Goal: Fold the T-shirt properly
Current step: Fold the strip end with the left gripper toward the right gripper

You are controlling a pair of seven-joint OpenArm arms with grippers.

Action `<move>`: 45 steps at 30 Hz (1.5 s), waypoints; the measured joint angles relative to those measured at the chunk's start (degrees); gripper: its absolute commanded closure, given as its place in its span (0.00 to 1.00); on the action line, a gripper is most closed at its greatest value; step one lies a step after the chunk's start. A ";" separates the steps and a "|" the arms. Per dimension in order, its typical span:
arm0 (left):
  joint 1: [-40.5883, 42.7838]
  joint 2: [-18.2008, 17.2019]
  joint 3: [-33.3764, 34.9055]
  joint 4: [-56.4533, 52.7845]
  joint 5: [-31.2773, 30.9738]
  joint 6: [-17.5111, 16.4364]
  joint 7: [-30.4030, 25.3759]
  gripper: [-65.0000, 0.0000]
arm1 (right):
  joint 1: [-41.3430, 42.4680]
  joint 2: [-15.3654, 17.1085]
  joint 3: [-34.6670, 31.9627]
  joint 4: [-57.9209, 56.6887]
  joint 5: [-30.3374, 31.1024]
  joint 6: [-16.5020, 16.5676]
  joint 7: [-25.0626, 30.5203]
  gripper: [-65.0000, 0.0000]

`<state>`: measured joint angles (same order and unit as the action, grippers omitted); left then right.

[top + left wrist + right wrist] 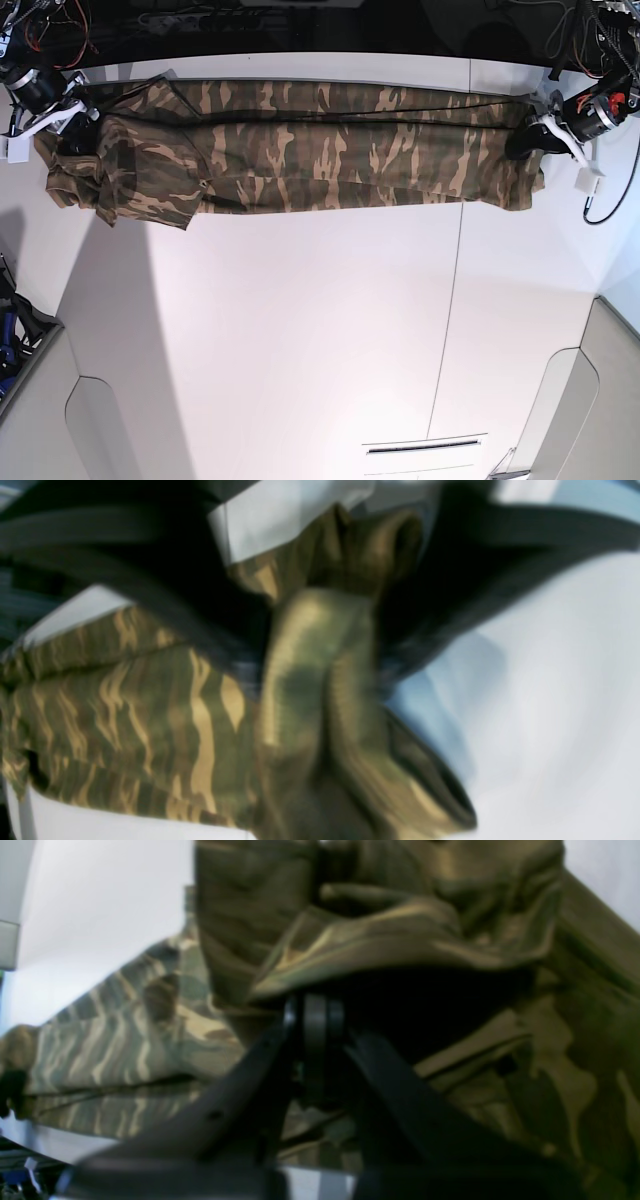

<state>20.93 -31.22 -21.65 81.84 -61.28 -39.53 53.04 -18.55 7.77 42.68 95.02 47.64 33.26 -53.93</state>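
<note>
Bare white table [300, 340] in the foreground. Beyond it, the T-shirt [300, 150] stretched long along the far edge. Right gripper [312, 1005] clamped tight on bunched cloth at one end; left gripper [320, 630] pinching a fold at the other.

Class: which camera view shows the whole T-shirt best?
The base view: the T-shirt lies stretched along the table's far edge, end to end. Both wrist views show only blurred close-up folds of cloth.
</note>
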 measured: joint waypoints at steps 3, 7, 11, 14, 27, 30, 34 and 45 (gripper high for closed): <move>0.15 0.11 0.11 -0.11 0.02 0.00 -1.27 1.00 | -0.02 0.00 0.00 0.00 0.28 0.00 0.00 1.00; -0.33 0.15 -0.35 -0.15 0.09 0.00 -3.15 1.00 | -0.02 0.00 0.00 0.00 3.15 0.00 -1.33 1.00; -2.45 0.35 -3.54 0.44 0.15 0.04 -1.18 1.00 | 0.13 0.00 0.09 0.81 8.74 0.66 -5.38 1.00; -3.82 0.17 -8.02 2.43 -1.60 0.07 1.11 1.00 | 0.83 0.00 0.96 1.51 10.38 0.66 -7.30 1.00; -3.78 -0.02 -11.61 24.81 -11.43 0.04 13.07 1.00 | 2.82 -0.15 1.95 2.27 9.94 0.66 -7.30 0.76; -3.78 -0.04 -10.58 30.49 -11.76 0.04 12.90 1.00 | 2.84 -0.15 1.99 2.27 9.90 0.68 -7.26 0.76; -3.80 -0.09 -3.69 34.51 -9.35 0.04 12.48 1.00 | 2.84 -0.15 1.99 2.27 9.18 0.68 -7.26 0.76; -6.49 2.36 21.38 34.49 17.18 4.98 -2.93 1.00 | 2.84 -0.17 6.56 2.27 9.11 0.68 -7.52 0.70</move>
<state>14.44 -28.86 -0.27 116.33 -44.10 -34.54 50.11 -15.70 7.60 49.23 97.30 56.75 33.93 -61.45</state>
